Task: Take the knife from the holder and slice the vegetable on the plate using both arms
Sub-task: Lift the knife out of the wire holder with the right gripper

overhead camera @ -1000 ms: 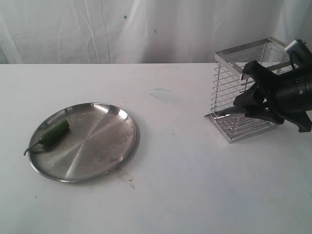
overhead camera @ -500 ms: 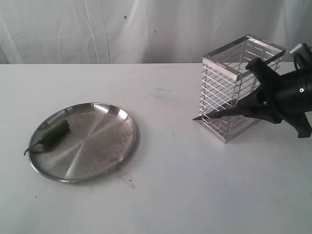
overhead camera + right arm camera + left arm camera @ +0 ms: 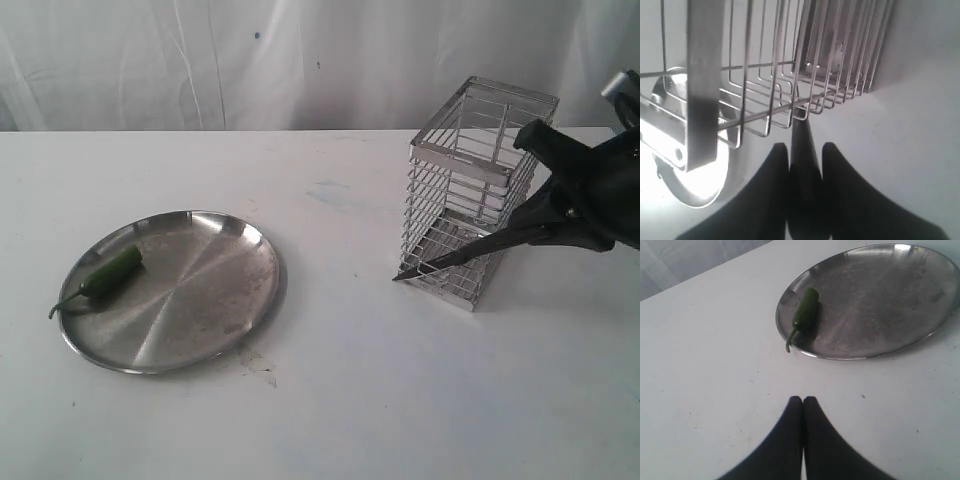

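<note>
Only the left wrist view showed the left hand (image 3: 803, 402), pressed together above the desk (image 3: 700, 390) near the plate (image 3: 880, 305), which held the vegetable (image 3: 806, 315) beside its rim. The right wrist view showed the right hand (image 3: 802, 150) pinching the knife (image 3: 801, 135), its blade crossing the holder's (image 3: 765, 75) lower bars.

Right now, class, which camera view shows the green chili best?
The left wrist view: the chili lies close and unobstructed on the plate, stem clear. The exterior view shows it smaller, near the plate's left rim. The right wrist view does not show it.
</note>
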### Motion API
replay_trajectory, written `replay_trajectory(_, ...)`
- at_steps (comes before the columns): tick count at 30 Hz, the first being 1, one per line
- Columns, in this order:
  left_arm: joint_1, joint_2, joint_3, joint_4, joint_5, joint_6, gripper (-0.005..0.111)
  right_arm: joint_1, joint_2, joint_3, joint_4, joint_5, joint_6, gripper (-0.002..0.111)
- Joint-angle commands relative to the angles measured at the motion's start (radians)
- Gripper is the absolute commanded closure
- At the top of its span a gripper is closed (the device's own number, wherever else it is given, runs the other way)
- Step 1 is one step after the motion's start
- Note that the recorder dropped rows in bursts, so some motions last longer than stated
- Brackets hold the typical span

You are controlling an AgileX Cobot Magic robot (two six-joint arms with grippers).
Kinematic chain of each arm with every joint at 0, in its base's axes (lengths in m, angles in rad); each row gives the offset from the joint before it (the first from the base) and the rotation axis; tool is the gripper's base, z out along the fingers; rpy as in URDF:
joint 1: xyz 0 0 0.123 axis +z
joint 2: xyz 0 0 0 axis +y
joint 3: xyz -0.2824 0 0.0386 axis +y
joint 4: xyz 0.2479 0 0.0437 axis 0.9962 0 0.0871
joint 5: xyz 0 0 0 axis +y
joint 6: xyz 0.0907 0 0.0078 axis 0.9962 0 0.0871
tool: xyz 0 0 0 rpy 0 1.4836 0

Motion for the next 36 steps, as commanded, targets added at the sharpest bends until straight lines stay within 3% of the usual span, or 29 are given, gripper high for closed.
replay_trajectory(1,-0.006,-0.004,0.002,-0.011,0.000,-0.001,0.107,-0.002,-0.007,-0.014,-0.176,0.065,0.014,0.108)
replay_trajectory(12,-0.006,-0.004,0.002,-0.011,0.000,-0.001,0.107,-0.002,-0.017,-0.184,-0.183,0.149,-0.047,0.108)
replay_trajectory(19,-0.006,-0.004,0.002,-0.011,0.000,-0.001,0.107,-0.002,-0.071,-0.209,-0.183,0.227,-0.100,0.108)
replay_trajectory(36,-0.006,-0.004,0.002,-0.011,0.000,-0.001,0.107,-0.002,-0.309,-0.209,-0.181,0.229,-0.121,0.108)
